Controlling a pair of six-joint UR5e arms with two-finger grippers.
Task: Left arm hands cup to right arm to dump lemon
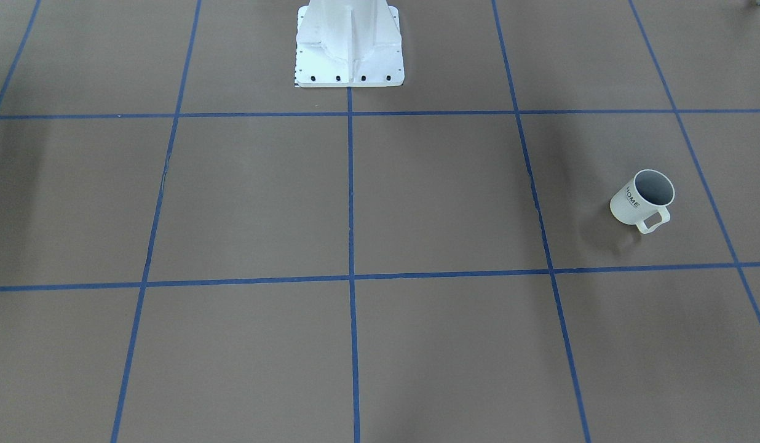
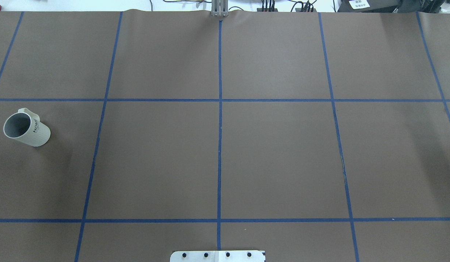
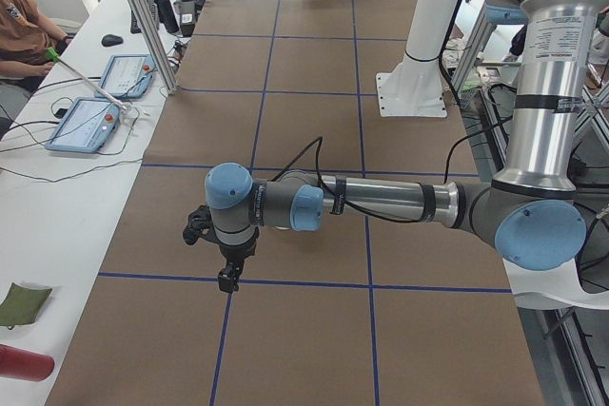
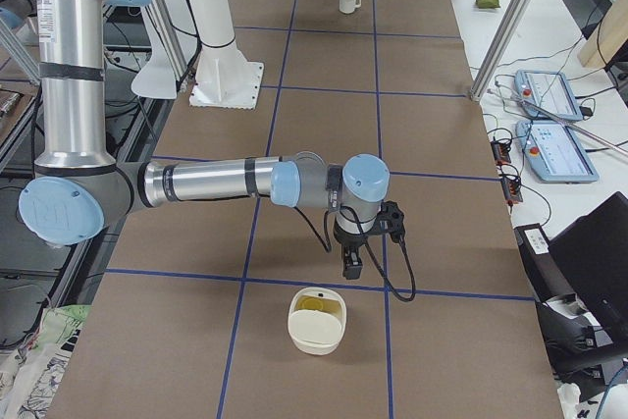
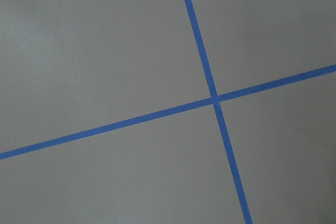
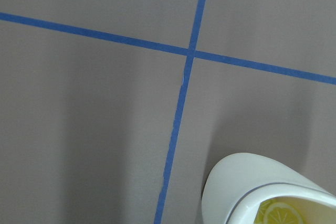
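Overhead exterior places the cup point(image 2: 26, 130) upright near the left end of the surface point(image 2: 276, 156), handle turned away from the robot, with nothing touching it. Its grey inside shows no lemon from either fixed view, so whether the fruit sits low in it cannot be told. The left claw point(image 3: 228, 278) hangs above a blue tape crossing point(image 5: 214, 99), and its wrist camera sees only tape and brown surface. The right claw point(image 4: 350, 267) hangs just beside a white container point(image 4: 316, 326) with yellow inside. Whether either claw is wide or narrow cannot be told, since both show only from the side cameras. Three troubles look likely. A pinch on the rim or handle that lands off-centre could tip the cup and spill whatever it holds. A tilt during the pass would do the same. A release before the right claw has closed firmly would drop the cup on the surface.
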